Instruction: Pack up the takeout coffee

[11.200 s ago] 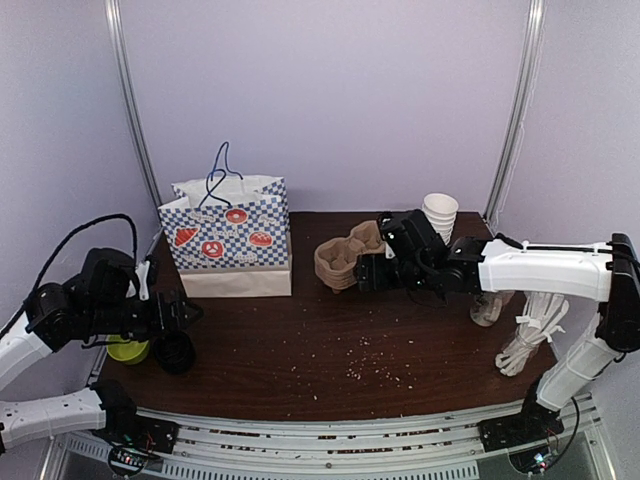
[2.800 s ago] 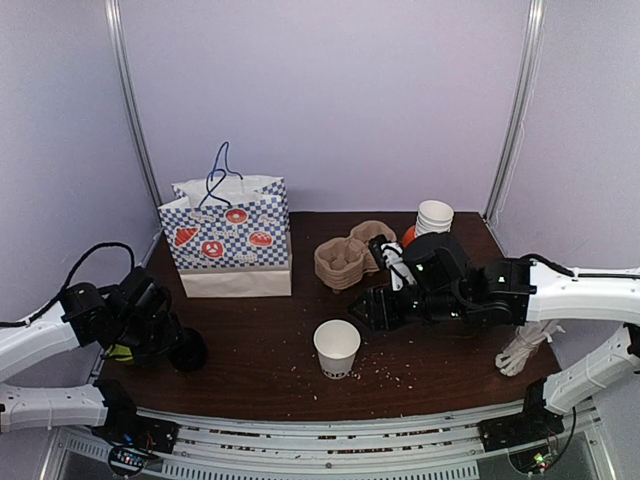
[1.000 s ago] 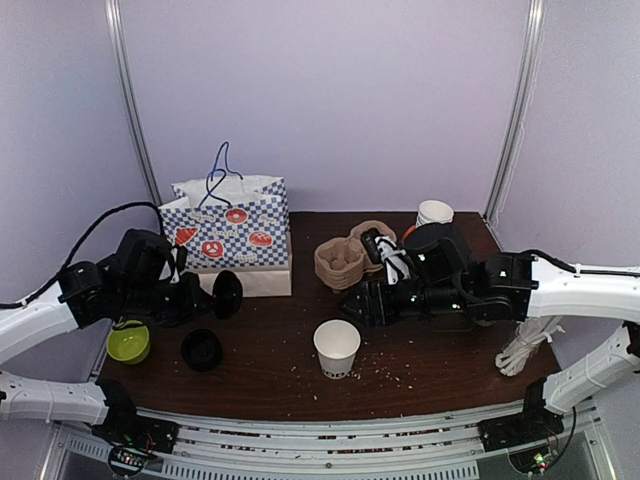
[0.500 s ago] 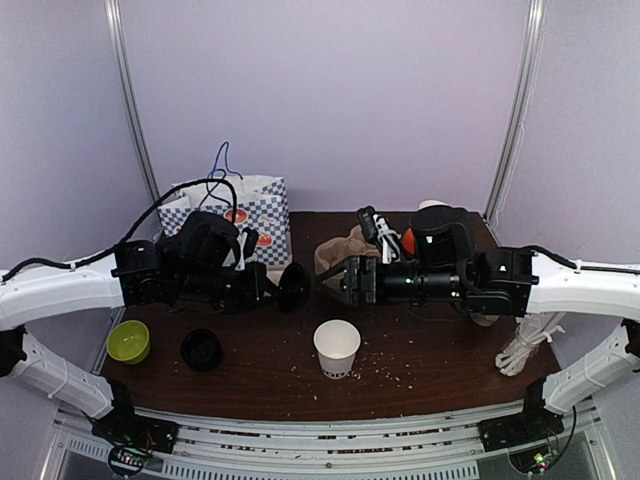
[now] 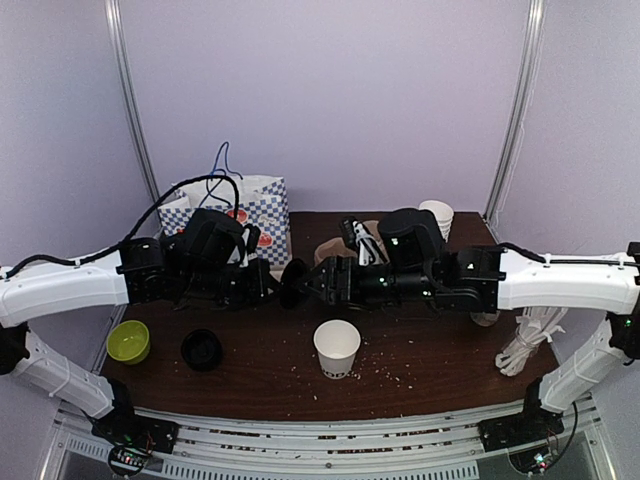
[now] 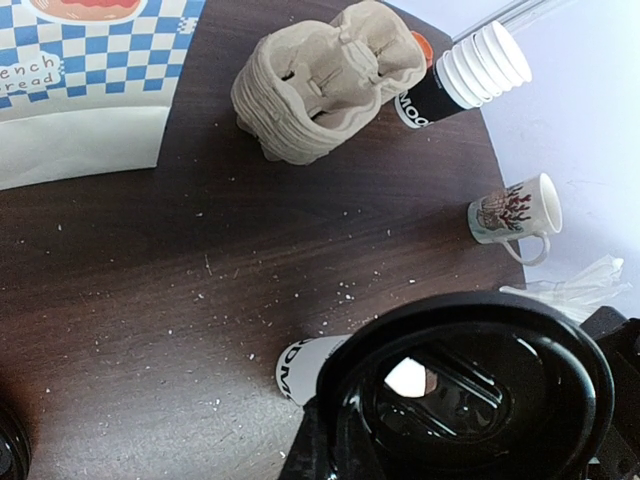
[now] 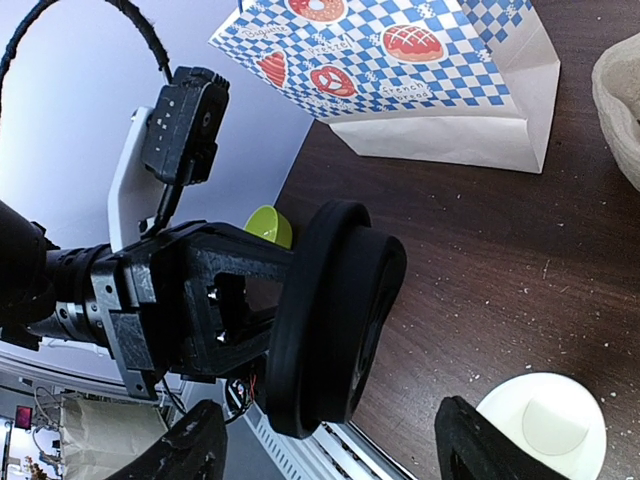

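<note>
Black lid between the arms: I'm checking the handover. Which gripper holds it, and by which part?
The left gripper holds the black lid, pinched at its rim. The right gripper is open beside it, holding nothing.

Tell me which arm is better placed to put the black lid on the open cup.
Left, probably: the left gripper is shut on the black lid, in the air close to the cup. The right gripper is open and empty.

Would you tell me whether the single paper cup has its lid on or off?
Off: the cup stands open-topped, while the left gripper holds the black lid in the air.
</note>
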Controlling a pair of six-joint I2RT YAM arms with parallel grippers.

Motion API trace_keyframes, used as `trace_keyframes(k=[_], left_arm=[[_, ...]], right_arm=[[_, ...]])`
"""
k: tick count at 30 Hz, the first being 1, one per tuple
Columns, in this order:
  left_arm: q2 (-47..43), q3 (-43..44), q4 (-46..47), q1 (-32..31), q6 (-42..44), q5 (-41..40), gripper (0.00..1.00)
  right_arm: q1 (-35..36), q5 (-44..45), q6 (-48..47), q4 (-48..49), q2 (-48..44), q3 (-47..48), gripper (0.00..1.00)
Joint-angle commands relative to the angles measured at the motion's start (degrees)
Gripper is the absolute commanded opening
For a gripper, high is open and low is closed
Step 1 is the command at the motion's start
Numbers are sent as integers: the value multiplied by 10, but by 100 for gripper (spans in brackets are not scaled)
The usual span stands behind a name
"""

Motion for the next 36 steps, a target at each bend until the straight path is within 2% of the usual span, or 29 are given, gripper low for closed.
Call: trace_keyframes(k=[1,4,15,22,31,36], left_arm=[[-4,14,22,-2,8,-8,0],[-8,11,22,-3,7,-9,0],[-22,4,22,-4,5,-11,0],[-27,-3,22,-4,5,-10,1],[-36,-9,21,-4,8,-6,34],[-44,-14,21,-4,10,-4,44]], right_arm=[[-6,-11,13,15,17,27,73],[-8,-16,16,13,31,38,69],[-9,-26,19,11,61,56,39],[-9,-21,16,16,58,50,27],[-9,-3,-4,4,43,46,24],[-10,5,-13,0,37,43,20]])
